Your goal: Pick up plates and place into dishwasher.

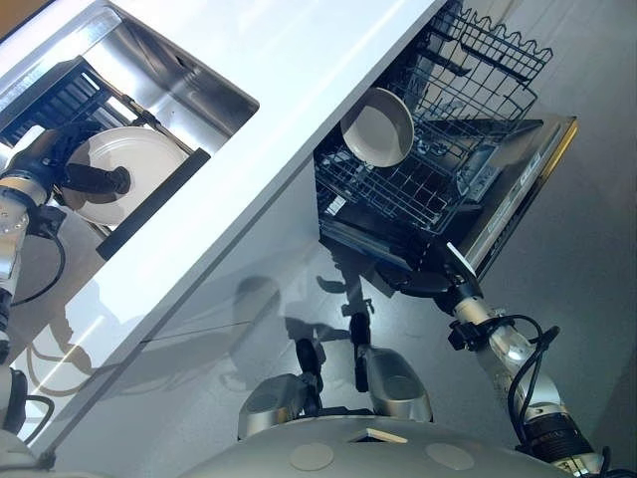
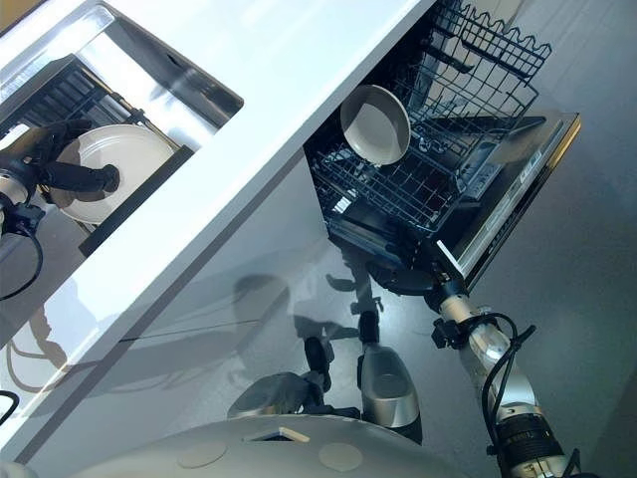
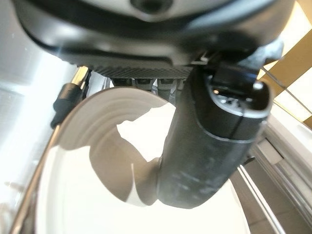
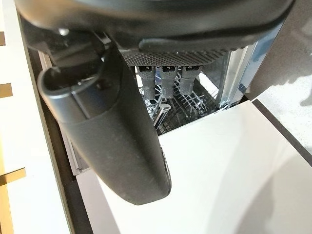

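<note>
A white plate point(image 1: 144, 159) stands on edge in the black dish rack point(image 1: 55, 100) inside the sink point(image 1: 189, 75). My left hand point(image 1: 95, 180) is open around it: the thumb point(image 3: 209, 146) lies across the plate's face point(image 3: 87, 195) and the fingers are behind its rim. A second white plate point(image 1: 378, 126) stands tilted in the pulled-out lower rack point(image 1: 398, 194) of the dishwasher. My right hand point(image 1: 430, 280) hovers low at the front of the open dishwasher door point(image 1: 518, 189), with straight fingers point(image 4: 165, 80) and nothing in them.
A white countertop point(image 1: 299, 80) runs diagonally between the sink and the dishwasher. An upper wire rack point(image 1: 488, 60) sits behind the lower one. Grey floor point(image 1: 577, 259) spreads around the open door.
</note>
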